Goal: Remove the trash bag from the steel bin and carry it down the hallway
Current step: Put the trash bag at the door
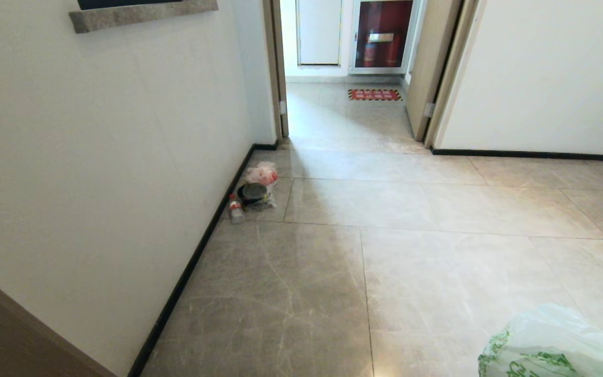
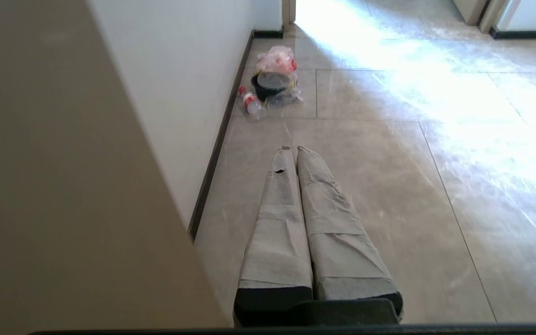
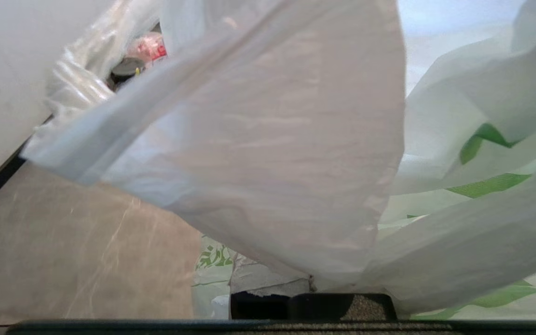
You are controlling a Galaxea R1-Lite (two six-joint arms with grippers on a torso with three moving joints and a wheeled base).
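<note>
The left gripper (image 2: pixel 291 150) points forward and down toward the floor, its two tape-wrapped fingers (image 2: pixel 275 218) pressed together and empty. The right gripper (image 3: pixel 296 279) is closed on the trash bag (image 3: pixel 277 139), whose plastic drapes over it.

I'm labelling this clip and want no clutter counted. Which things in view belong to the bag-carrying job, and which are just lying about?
Job:
- trash bag, white with green print, draped over the right end effector
- hallway floor ahead

Lying about, by the left baseboard:
- red-filled bag
- black container
- bottle
- floor mat beyond the doorway

The left end effector is shut and empty.
</note>
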